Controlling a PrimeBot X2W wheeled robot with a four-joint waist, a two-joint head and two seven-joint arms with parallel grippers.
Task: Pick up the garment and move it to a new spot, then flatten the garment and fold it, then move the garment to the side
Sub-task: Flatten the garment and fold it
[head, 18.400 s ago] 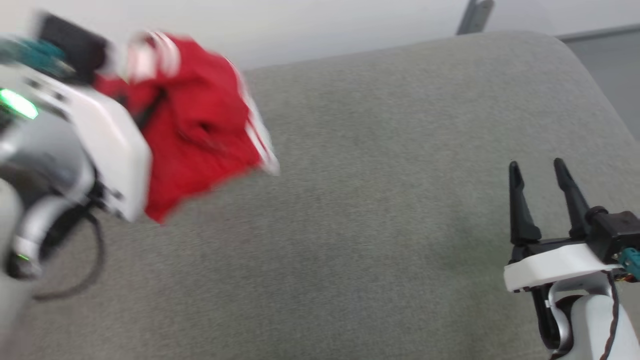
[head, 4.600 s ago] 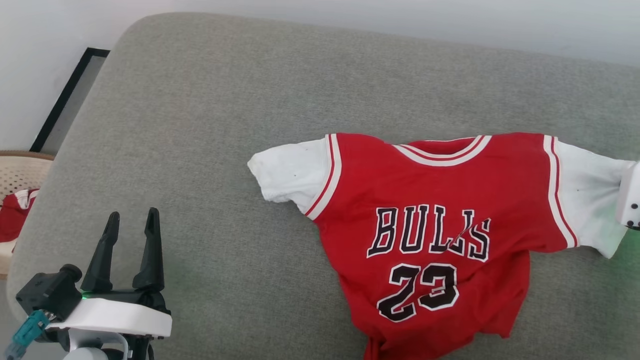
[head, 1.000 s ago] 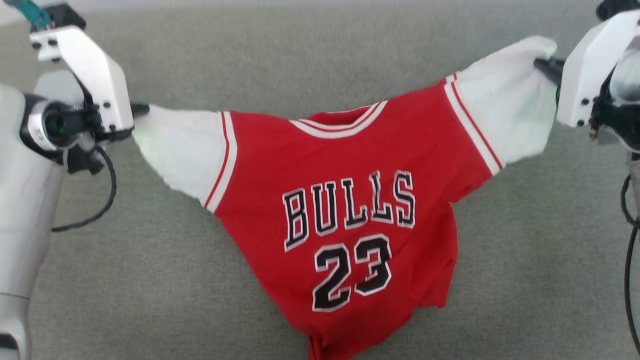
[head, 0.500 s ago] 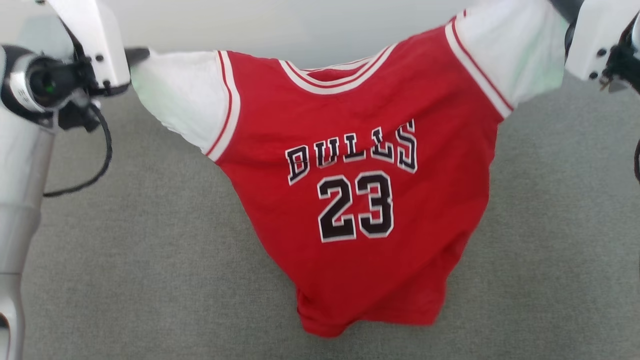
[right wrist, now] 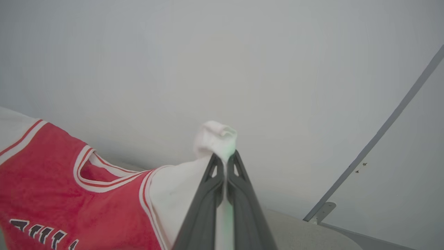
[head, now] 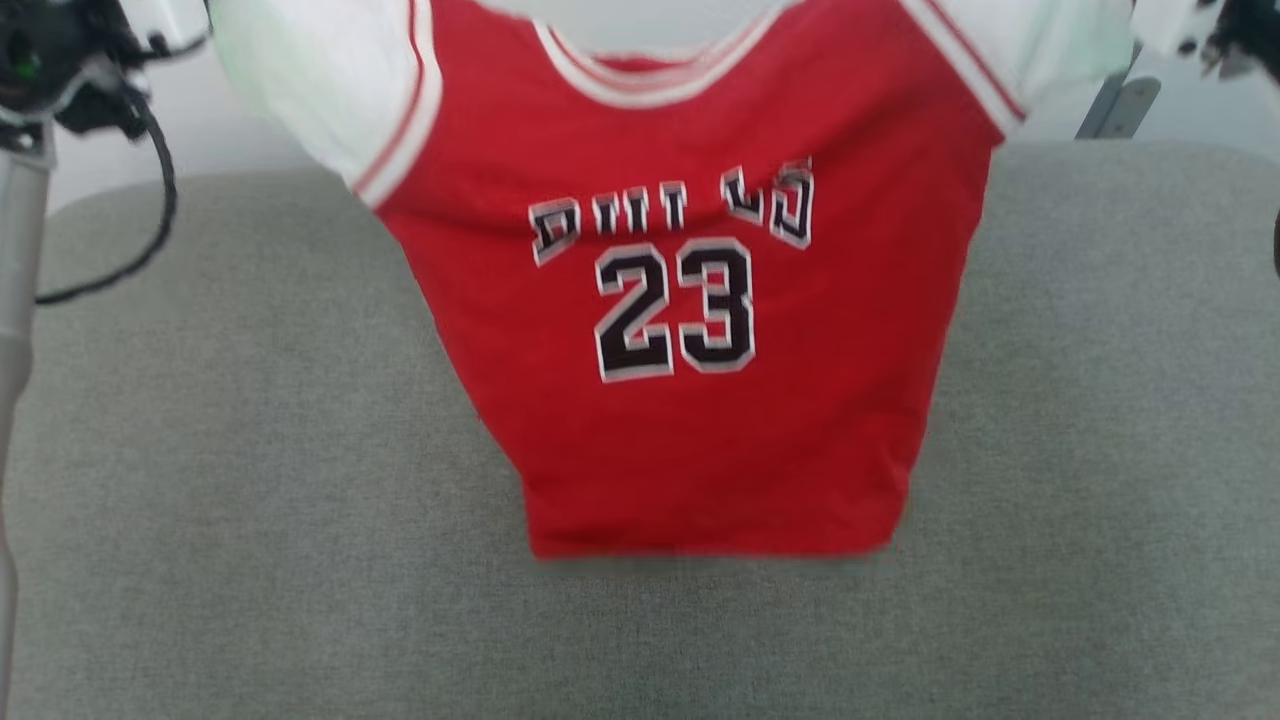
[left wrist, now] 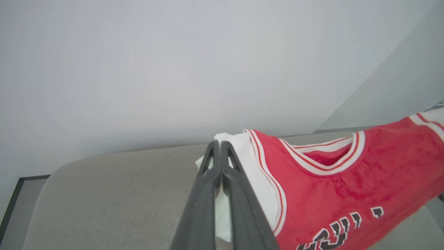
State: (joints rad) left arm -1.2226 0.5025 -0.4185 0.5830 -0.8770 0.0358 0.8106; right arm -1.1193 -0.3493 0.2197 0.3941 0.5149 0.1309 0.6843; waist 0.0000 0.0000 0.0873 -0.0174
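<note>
Grey cushion [head: 200, 500] below, pale wall [left wrist: 173, 69] behind. Spread in the air over the cushion: garment [head: 700, 440], front to the head camera, lifted higher than half a second ago, hem now straight instead of bunched, lettering creased across. Clamped tight on the white sleeve tip at the robot's left: left gripper [left wrist: 218, 147]. Clamped tight on the other sleeve's bunched end: right gripper [right wrist: 225, 156]. Beside that sleeve, grey metal bracket [head: 1115, 108] against the wall. Looping down at far left, black cable [head: 160, 215].

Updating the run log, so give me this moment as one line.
phase: flatten | garment: hanging spread over cushion | left gripper: shut on garment | right gripper: shut on garment
</note>
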